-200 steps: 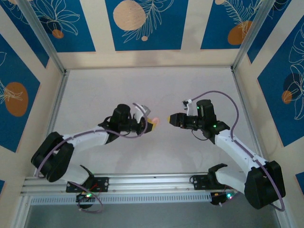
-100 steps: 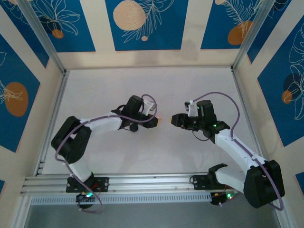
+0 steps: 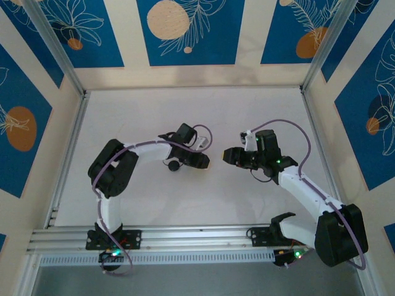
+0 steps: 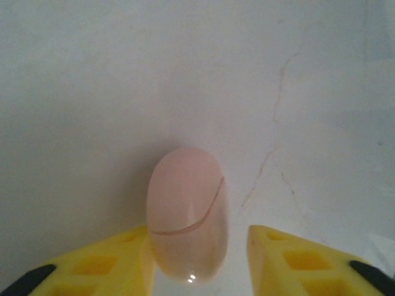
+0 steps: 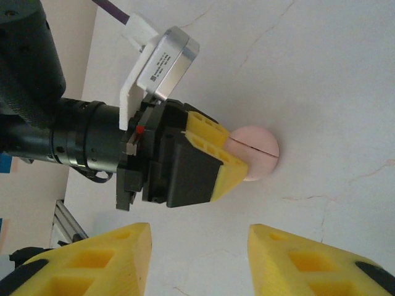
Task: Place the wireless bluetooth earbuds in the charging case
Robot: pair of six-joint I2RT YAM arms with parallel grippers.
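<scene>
Pink charging case (image 4: 187, 213), lid closed, lies near the table's (image 5: 321, 74) middle between the left gripper's (image 4: 197, 246) spread yellow fingers, a gap showing on one side. Right gripper (image 5: 199, 246), jaws parted and empty, faces it nearby.

Left gripper (image 3: 204, 161), right gripper (image 3: 227, 155) (both parted)

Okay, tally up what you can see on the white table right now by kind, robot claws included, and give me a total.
Pale pink rounded plastic case with a seam: 1
Yellow-fingered robot claws: 2 (left claw, right claw)
Small black round object: 1
Total: 4
</scene>
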